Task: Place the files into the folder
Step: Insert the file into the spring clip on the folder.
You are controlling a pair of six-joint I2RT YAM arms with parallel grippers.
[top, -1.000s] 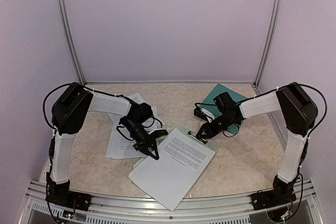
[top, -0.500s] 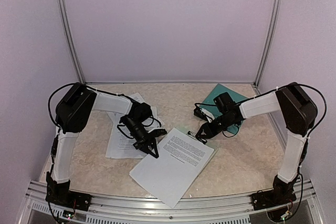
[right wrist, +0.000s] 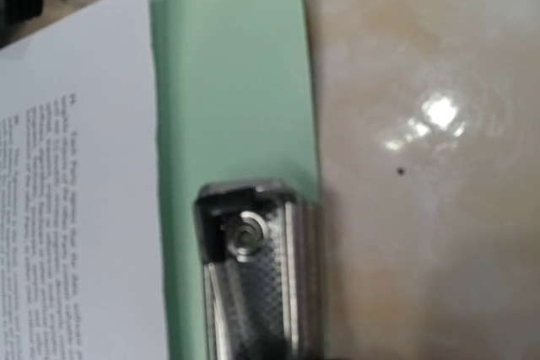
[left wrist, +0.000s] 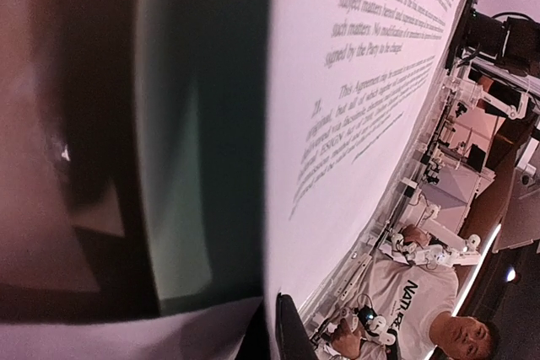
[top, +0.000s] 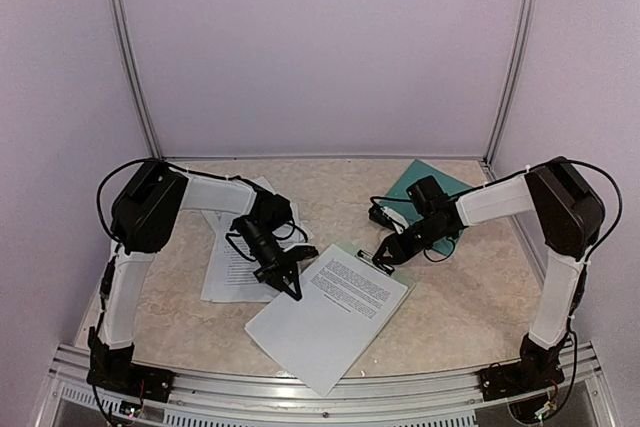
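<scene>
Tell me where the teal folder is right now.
In the top view the folder lies at the far right corner of the table, partly hidden behind the right arm.

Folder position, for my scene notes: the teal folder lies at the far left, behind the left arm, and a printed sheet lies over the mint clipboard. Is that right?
Not quite. The top view shows the folder at the far right, behind the right arm, not the left. The rest stands: a printed sheet lies over the mint clipboard.
</scene>
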